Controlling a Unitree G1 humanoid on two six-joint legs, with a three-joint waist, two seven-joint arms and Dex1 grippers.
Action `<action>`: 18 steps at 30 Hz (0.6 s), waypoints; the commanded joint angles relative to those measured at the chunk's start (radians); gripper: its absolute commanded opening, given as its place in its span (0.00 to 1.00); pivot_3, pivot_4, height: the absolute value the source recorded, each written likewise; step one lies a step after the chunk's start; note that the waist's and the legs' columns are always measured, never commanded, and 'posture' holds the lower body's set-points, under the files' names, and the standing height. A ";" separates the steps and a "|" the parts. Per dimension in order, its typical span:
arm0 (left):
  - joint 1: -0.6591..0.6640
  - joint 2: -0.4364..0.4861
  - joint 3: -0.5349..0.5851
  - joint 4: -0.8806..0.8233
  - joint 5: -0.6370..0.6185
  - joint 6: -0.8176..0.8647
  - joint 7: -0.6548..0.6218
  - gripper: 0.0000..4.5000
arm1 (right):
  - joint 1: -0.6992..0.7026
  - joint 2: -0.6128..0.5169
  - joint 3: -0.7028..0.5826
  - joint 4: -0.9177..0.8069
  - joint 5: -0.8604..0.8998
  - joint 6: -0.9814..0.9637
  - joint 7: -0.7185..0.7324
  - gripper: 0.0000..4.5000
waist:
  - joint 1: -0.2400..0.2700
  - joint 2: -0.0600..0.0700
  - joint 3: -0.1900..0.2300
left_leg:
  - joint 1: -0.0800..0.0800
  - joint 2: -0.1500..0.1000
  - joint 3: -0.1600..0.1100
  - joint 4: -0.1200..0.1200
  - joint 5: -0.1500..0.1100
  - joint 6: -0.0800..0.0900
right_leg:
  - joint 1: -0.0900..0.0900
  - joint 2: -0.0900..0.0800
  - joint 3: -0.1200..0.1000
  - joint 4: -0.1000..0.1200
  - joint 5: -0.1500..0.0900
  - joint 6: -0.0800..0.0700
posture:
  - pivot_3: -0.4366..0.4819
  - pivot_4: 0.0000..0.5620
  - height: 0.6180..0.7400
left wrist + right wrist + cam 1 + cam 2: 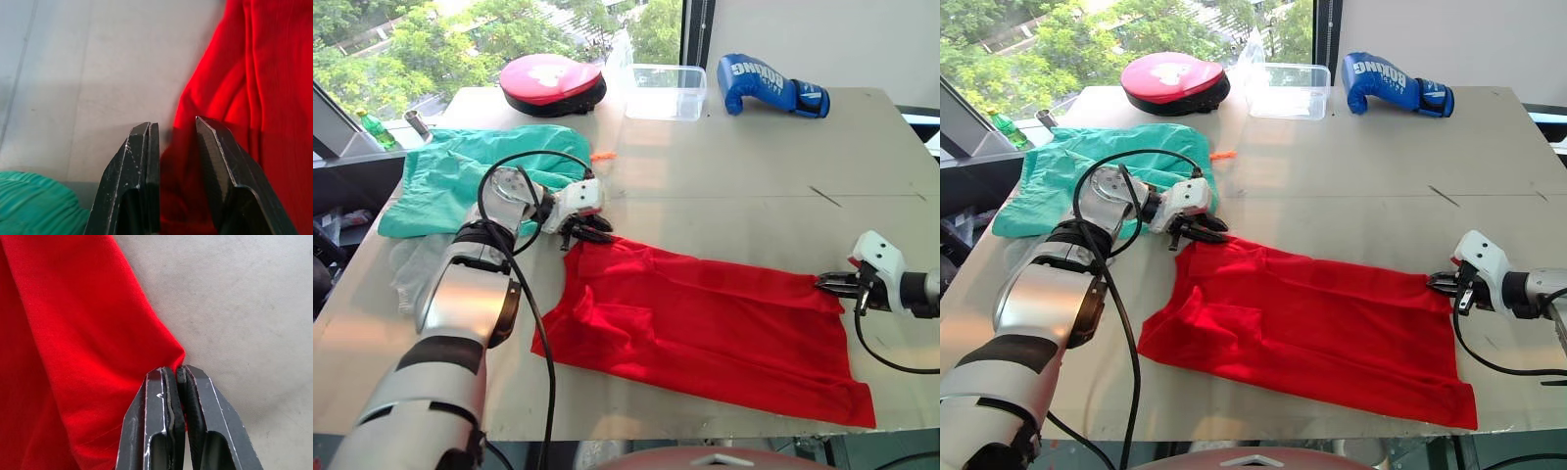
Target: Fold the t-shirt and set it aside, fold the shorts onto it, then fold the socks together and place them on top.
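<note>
The red t-shirt (705, 323) lies spread flat across the near half of the table. At its far left corner my left gripper (590, 233) is open, and in the left wrist view the shirt's edge (205, 98) lies between the two fingers (142, 161). My right gripper (829, 284) is shut on the shirt's far right corner (166, 342). The teal-green shorts (450, 181) lie crumpled at the back left, with an orange drawstring (602, 155) poking out. A pale grey bit of the socks (406, 269) shows beside my left arm, partly hidden by it.
Along the table's far edge sit a round red pad (553, 83), a clear plastic container (666, 90) and a blue boxing glove (769, 86). A green bottle (374, 127) stands off the back left corner. Bare tabletop (734, 186) lies beyond the shirt.
</note>
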 commanded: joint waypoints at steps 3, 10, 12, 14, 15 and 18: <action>0.000 0.015 -0.032 -0.001 0.054 -0.020 -0.022 0.31 | -0.001 -0.004 0.010 0.000 -0.020 -0.009 -0.004 0.00 | -0.001 0.000 0.000 | 0.000 0.000 0.000 0.000 0.000 0.000 | 0.000 0.000 0.000 0.000 0.000 0.000 | 0.48 0.27 0.93; -0.009 -0.008 -0.003 0.003 0.036 -0.010 -0.004 0.43 | 0.000 -0.005 0.011 0.008 -0.028 -0.021 0.001 0.00 | 0.000 0.000 -0.001 | 0.000 0.000 0.000 0.000 0.000 0.000 | 0.000 0.000 0.000 0.000 0.000 0.000 | 0.48 0.27 0.93; -0.008 -0.007 -0.008 0.003 0.052 -0.020 0.031 0.60 | 0.000 -0.004 0.011 0.011 -0.031 -0.023 0.002 0.00 | 0.001 0.000 -0.001 | 0.000 0.000 0.000 0.000 0.000 0.000 | 0.000 0.000 0.000 0.000 0.000 0.000 | 0.48 0.27 0.93; 0.000 0.003 -0.030 0.003 0.078 -0.042 0.036 0.81 | -0.001 -0.002 0.013 0.014 -0.035 -0.027 0.002 0.00 | 0.001 -0.001 -0.001 | 0.000 0.000 0.000 0.000 0.000 0.000 | 0.000 0.000 0.000 0.000 0.000 0.000 | 0.48 0.27 0.93; 0.005 0.007 -0.038 0.003 0.088 -0.052 0.033 0.91 | -0.002 -0.001 0.014 0.015 -0.036 -0.028 0.003 0.00 | 0.000 -0.001 -0.001 | 0.000 0.000 0.000 0.000 0.000 0.000 | 0.000 0.000 0.000 0.000 0.000 0.000 | 0.48 0.27 0.93; 0.014 0.012 -0.056 0.006 0.111 -0.070 0.037 0.91 | -0.007 0.000 0.018 0.022 -0.039 -0.032 0.004 0.00 | 0.000 -0.001 -0.002 | 0.001 0.000 0.000 0.000 0.000 0.000 | 0.000 0.000 0.000 0.000 0.000 0.000 | 0.48 0.27 0.93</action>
